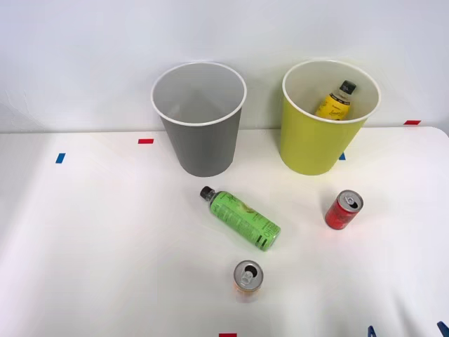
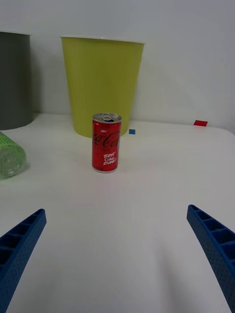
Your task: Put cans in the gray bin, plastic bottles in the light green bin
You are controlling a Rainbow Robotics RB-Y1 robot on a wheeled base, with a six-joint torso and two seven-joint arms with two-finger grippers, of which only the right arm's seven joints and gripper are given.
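I have the right gripper (image 2: 117, 254) low over the white bench (image 1: 105, 246), its 2 blue ribbed fingers (image 2: 19, 244) spread wide and grasping nothing. Straight ahead of them, still well apart, the short red drink can with the silver pull-tab top (image 2: 106, 143) stands upright, just in front of the tall lime-green plastic bin with the white rim (image 2: 102, 85).

That bin already holds 1 item, the yellow-label bottle with the black cap (image 1: 335, 100), leaning against its inner wall. The tall gray bin with the white rim (image 1: 200, 119) sits beside it on the robot's left. The green-wrapped plastic bottle with the black cap (image 1: 242, 218) lies on its side on the bench in front of the gray bin, and the peach-coloured can (image 1: 247, 279) stands upright nearer the robot.

I judge the red can to be the target. To take it cleanly I would drive straight forward, keeping the can centred between the fingers, and close on the middle of its body, not the rim, so it does not tip. I would stop short of the lime bin behind it. Once lifted, it goes across to the gray bin, high enough to clear the white rim.
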